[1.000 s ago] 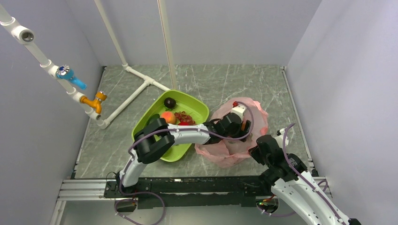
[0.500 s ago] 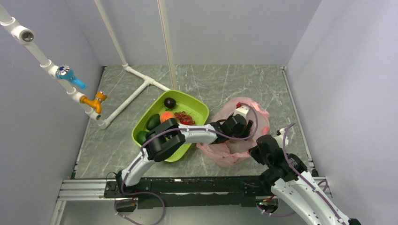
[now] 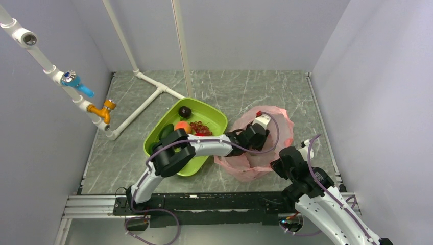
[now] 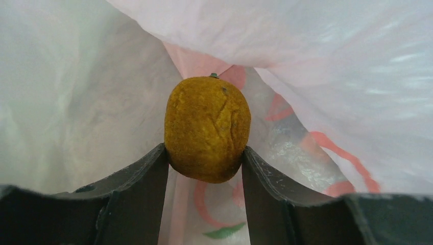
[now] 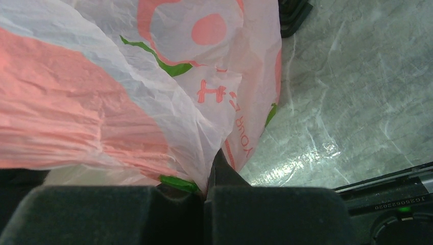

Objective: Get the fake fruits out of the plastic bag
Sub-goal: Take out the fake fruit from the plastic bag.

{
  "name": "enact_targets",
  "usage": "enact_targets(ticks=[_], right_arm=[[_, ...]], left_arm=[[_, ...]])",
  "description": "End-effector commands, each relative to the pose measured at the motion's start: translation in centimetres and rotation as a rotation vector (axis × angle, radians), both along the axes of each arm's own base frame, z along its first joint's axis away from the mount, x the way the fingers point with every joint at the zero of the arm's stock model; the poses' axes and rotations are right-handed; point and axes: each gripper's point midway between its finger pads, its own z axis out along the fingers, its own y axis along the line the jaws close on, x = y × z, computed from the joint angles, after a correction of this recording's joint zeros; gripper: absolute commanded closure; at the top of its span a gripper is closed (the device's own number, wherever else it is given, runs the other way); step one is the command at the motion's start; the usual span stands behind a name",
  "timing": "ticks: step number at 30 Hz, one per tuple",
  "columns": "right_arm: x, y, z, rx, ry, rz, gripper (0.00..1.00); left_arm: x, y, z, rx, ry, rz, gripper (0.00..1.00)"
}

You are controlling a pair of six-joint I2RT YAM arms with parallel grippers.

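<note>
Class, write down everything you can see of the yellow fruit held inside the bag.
The yellow fruit is oval and mustard-orange, with matte, creased skin and a tiny dark stem nub on top. It is clamped, stem up, at its lower sides between the dark jaws of the left gripper. The translucent pink plastic bag surrounds it; whether the film touches it is unclear.
</note>
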Motion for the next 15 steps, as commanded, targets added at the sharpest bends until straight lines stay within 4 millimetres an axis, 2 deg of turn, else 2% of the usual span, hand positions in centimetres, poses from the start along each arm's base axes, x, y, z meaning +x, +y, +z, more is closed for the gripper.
enact_targets(ticks=[1, 6, 9, 12, 15], right_arm=[[0.5, 0.5, 0.7, 0.014, -0.029, 0.011, 1.00], [0.5, 0.3, 0.7, 0.010, -0.030, 0.009, 1.00], [0.6, 0.2, 0.7, 0.009, -0.036, 0.002, 1.00], [0.7, 0.3, 0.7, 0.007, -0.040, 0.003, 1.00], [0.9, 0.3, 0.7, 0.000, -0.039, 0.008, 1.00]], left_arm=[[0.1, 0.4, 8.9, -0.128, -0.096, 0.008, 0.60], [-2.1, 1.9, 10.2, -0.155, -0.028, -0.037, 0.64], [-4.7, 2.1, 10.6, -0.172, 0.049, -0.136, 0.65], [-7.6, 3.4, 10.9, -0.186, 0.148, -0.202, 0.67], [-9.7, 5.2, 13.0, -0.249, 0.186, -0.230, 0.67]])
